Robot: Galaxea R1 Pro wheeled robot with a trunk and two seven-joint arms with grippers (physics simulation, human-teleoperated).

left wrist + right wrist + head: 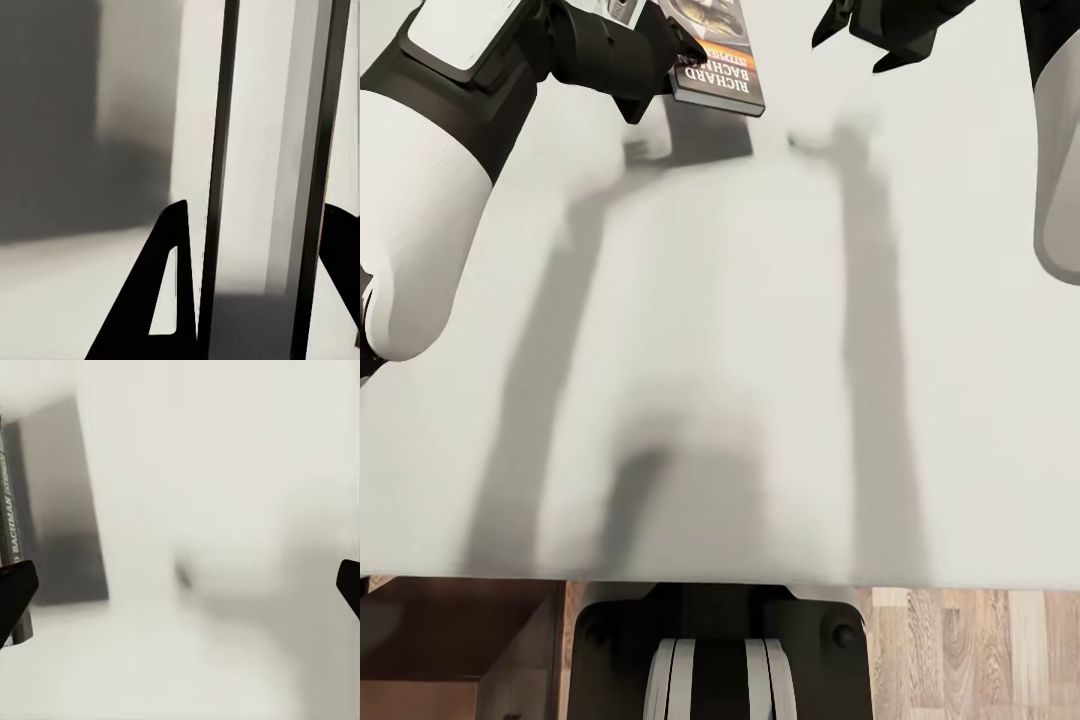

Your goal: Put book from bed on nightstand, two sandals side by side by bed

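— Closest to the left wrist camera, what sits between the fingers?
— Book, seen edge-on: pale page block between two dark cover lines, with one black finger against one cover and the other finger at the opposite cover. So the left end effector is pinching the book.

— And from the head?
— Same paperback at the top of the view, dark cover, orange band, white lettering reading "RICHARD BACHMAN". The left end effector grips its left edge. Its shadow falls on the bed just below it; whether it touches the off-white mattress I cannot tell.

— The other arm?
— The right end effector hangs over the mattress to the book's right, apart from it. In its own wrist view the fingertips stand wide apart at the two edges of the picture, nothing between them but mattress; the book's spine shows beside one tip.

— Further out?
— Wood-plank floor past the mattress's near edge, and the robot's base against it.
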